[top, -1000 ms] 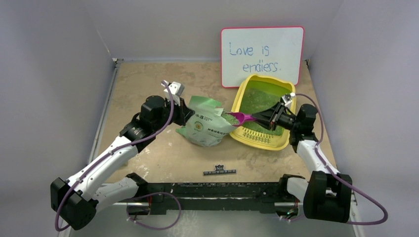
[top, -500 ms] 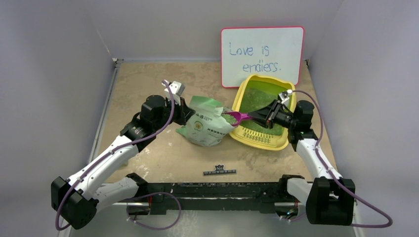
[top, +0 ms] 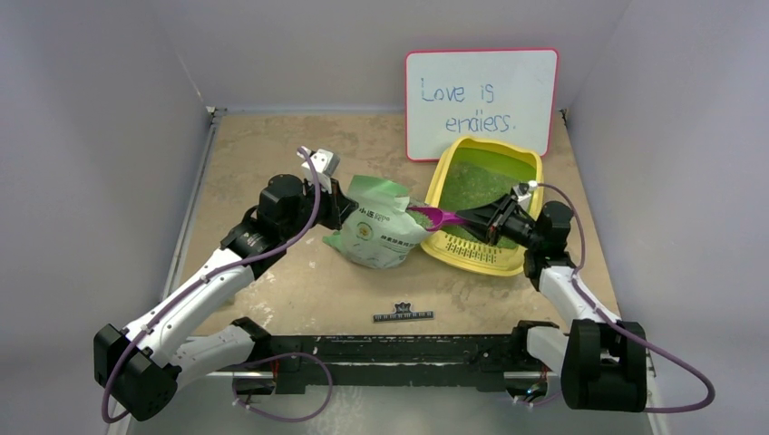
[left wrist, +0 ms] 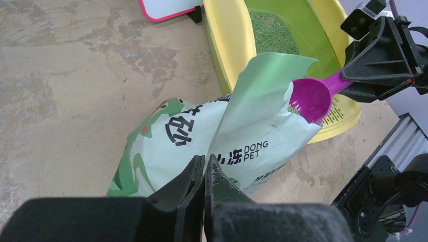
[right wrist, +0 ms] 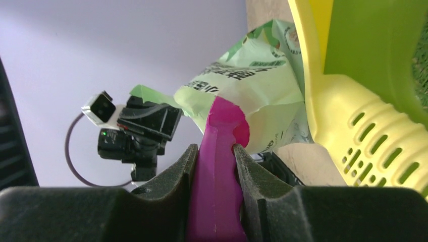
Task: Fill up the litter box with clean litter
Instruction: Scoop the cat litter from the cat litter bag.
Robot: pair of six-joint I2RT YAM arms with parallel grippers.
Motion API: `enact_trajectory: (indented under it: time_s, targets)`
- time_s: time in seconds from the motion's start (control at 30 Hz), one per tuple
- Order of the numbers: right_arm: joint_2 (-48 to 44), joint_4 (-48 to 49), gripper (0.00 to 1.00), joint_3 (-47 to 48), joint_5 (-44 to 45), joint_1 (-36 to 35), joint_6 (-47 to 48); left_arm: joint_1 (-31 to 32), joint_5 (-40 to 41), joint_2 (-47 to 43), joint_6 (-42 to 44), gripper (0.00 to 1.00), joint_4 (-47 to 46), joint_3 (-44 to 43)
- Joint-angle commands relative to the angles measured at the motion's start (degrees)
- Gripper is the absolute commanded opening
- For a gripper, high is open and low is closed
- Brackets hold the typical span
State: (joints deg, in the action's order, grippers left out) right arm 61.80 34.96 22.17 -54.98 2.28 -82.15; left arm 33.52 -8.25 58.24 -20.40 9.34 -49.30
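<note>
The yellow litter box (top: 435, 192) lies at the back right, with green clean litter (top: 476, 181) spread inside it and its grille end nearest me. To its left a pale green litter bag (top: 376, 231) stands open. My left gripper (top: 343, 204) is shut on the bag's upper edge (left wrist: 202, 131), its fingertips (left wrist: 201, 166) pressed together at a fold. My right gripper (top: 472, 217) is shut on the handle of a magenta scoop (top: 433, 216). The scoop bowl (left wrist: 310, 98) sits at the bag's mouth, partly behind the flap, with a few granules in it.
A white red-framed board (top: 481, 100) with writing leans on the back wall just behind the box. A small dark bag clip (top: 403, 315) lies near the front edge. Bare tabletop spreads to the left and front of the bag.
The scoop bowl has stayed at the bag's mouth. The right wrist barely moved. The left arm and bag stayed put.
</note>
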Motion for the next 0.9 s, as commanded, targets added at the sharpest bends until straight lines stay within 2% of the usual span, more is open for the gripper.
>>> enact_trajectory:
  time_s: [0.0, 0.07, 0.2, 0.47, 0.87]
  targets:
    - [-1.33, 5.74, 0.0, 1.51, 0.5, 1.46, -1.59, 0.05, 0.23, -0.41, 0.24, 0.0, -4.5, -2.33]
    - [-0.6, 3.47, 0.0, 3.16, -2.83, 0.91, -0.65, 0.01, 0.27, -0.05, 0.32, 0.0, -4.69, -2.34]
    - [-2.72, 4.09, 0.0, 1.5, 0.03, 2.97, -1.73, 0.05, -0.17, 0.47, 0.13, 0.0, -4.83, -2.88]
    - [-2.94, 4.0, 0.0, 0.06, -4.51, 4.66, -3.14, 0.01, 0.05, -0.02, 0.19, 0.0, -4.85, -2.68]
    - [-6.72, -0.08, 0.0, 1.03, -4.58, 7.65, -3.83, 0.05, 1.05, -0.52, 0.54, 0.0, -4.42, -2.85]
